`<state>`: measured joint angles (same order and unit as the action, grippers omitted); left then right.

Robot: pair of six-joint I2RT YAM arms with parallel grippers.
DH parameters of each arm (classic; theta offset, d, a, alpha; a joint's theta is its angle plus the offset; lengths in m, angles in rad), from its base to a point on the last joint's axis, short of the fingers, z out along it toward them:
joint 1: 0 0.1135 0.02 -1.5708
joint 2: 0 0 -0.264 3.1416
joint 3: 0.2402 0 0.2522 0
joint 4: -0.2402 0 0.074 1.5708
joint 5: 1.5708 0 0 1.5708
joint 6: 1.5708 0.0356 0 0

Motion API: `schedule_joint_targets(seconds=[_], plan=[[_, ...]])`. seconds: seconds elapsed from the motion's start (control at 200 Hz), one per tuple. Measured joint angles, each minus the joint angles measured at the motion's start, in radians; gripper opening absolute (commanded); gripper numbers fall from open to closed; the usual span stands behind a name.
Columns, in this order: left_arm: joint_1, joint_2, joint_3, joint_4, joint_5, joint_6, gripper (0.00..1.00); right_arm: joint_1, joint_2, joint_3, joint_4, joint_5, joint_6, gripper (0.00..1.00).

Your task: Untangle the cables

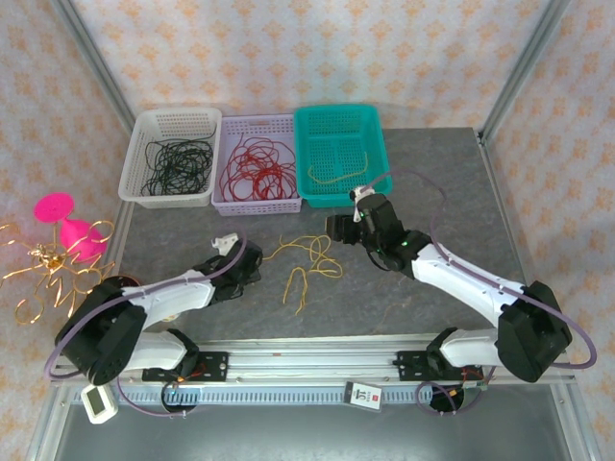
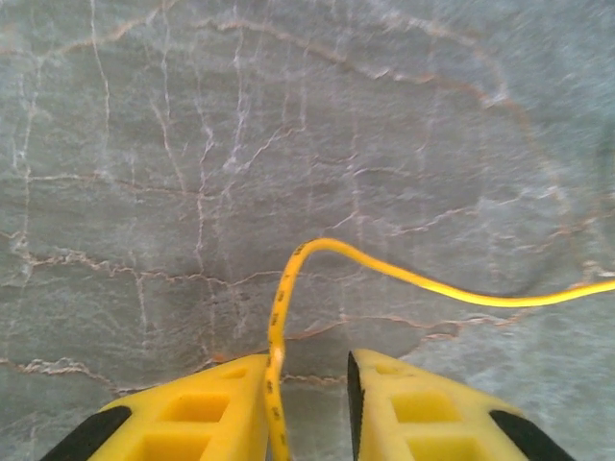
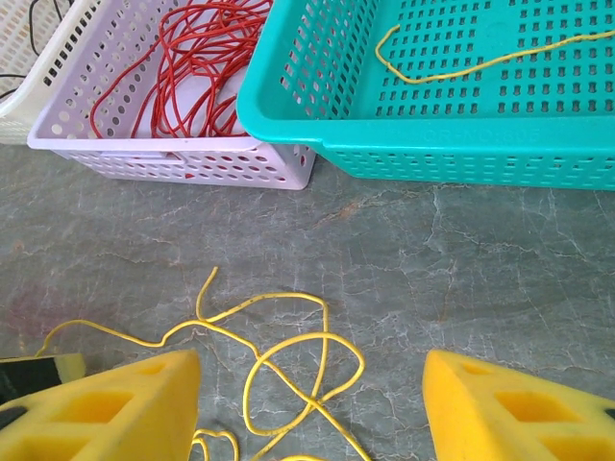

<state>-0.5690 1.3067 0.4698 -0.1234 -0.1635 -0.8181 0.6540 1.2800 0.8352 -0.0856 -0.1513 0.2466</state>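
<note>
Yellow cables are lying on the table between the arms, long axis running near-to-far. Left gripper is standing narrowly apart around one strand, which is arcing rightward. Right gripper is hovering above the tangle, spread wide.

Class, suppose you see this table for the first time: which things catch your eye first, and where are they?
The yellow cable tangle sprawls mid-table between the left gripper and the right gripper, one strand running between the left one's fingers. Along the far edge stand a white basket of black wires, a lavender basket of red cables and a teal basket holding one yellow cable.
</note>
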Motion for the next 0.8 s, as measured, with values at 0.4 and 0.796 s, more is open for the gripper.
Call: schedule_joint_targets(seconds=[0.4,0.796], plan=[[-0.026,-0.319,-0.001,0.014,-0.021,0.062,0.0,0.0,0.0,-0.001,0.053,-0.078,-0.048,0.64],[-0.027,-0.571,0.165,0.026,-0.017,0.227,0.0,0.0,0.01,-0.003,0.224,-0.311,-0.096,0.67]])
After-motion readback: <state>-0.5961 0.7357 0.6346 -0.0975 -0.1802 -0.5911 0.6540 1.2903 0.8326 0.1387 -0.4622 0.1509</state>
